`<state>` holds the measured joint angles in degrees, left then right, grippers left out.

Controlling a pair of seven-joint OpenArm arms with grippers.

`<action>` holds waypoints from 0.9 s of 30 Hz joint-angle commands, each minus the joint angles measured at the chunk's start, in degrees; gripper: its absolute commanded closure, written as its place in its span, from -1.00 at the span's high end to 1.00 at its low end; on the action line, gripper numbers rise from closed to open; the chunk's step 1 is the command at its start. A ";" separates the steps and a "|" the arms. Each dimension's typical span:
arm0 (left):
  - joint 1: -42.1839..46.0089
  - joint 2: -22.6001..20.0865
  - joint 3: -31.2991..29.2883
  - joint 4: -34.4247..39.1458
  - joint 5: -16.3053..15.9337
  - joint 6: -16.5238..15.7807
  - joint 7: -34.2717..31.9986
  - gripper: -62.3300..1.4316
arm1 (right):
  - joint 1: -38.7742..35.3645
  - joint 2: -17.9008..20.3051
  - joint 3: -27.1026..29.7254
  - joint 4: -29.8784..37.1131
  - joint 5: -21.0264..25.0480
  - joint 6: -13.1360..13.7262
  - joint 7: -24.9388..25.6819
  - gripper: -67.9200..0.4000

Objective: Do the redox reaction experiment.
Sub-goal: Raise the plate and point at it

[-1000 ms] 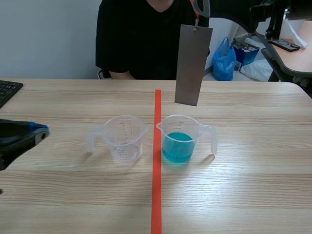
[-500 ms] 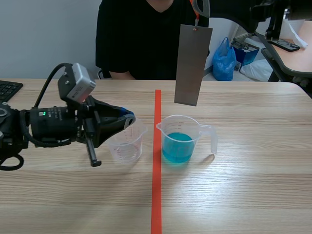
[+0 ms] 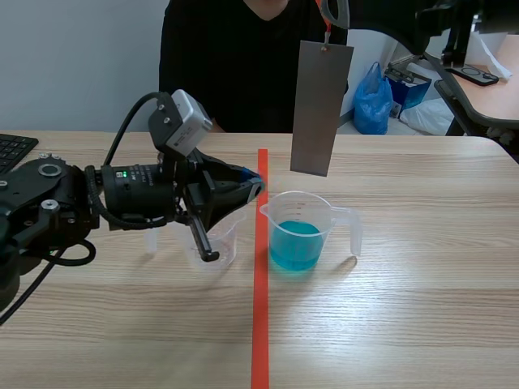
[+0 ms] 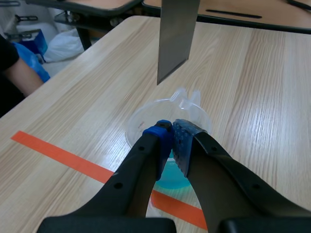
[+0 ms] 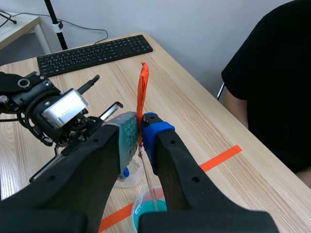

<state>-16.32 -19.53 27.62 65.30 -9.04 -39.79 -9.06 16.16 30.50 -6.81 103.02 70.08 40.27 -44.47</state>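
Observation:
A clear beaker of blue liquid (image 3: 298, 235) stands just right of the orange tape line. An empty clear beaker (image 3: 229, 232) stands left of the line, mostly hidden under my left arm. My left gripper (image 3: 255, 188) is shut on nothing, its tips over the blue beaker's (image 4: 146, 114) near rim. A grey metal plate (image 3: 320, 105) hangs upright above the blue beaker, clear of the liquid. My right gripper (image 5: 141, 128) is high above, shut on the plate's orange tag (image 5: 143, 92). The plate (image 4: 176, 36) hangs just ahead of my left gripper (image 4: 170, 141).
A person in black (image 3: 227, 65) sits across the table. A black keyboard (image 5: 92, 51) lies at the table's far left edge (image 3: 12, 150). A blue bag (image 3: 373, 101) stands off the table behind. The orange tape line (image 3: 259, 308) runs down the middle.
My left arm has swung in from the table's left edge, over the empty beaker, up to the blue beaker's rim. The plate and right gripper have not moved.

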 commanded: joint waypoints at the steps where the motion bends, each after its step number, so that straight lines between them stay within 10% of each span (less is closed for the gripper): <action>1: -1.01 1.09 -0.39 0.66 -0.63 -0.09 -0.44 -0.83 | 0.94 0.72 0.66 0.55 1.11 -0.20 0.81 -0.94; 27: -3.06 4.42 -0.42 0.66 0.04 5.79 2.27 -0.83 | 0.94 0.72 0.66 0.55 1.11 -0.17 0.85 -0.94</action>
<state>-18.26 -15.27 27.62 65.30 -8.45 -34.15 -6.15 16.14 30.50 -6.81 103.02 70.11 40.27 -44.47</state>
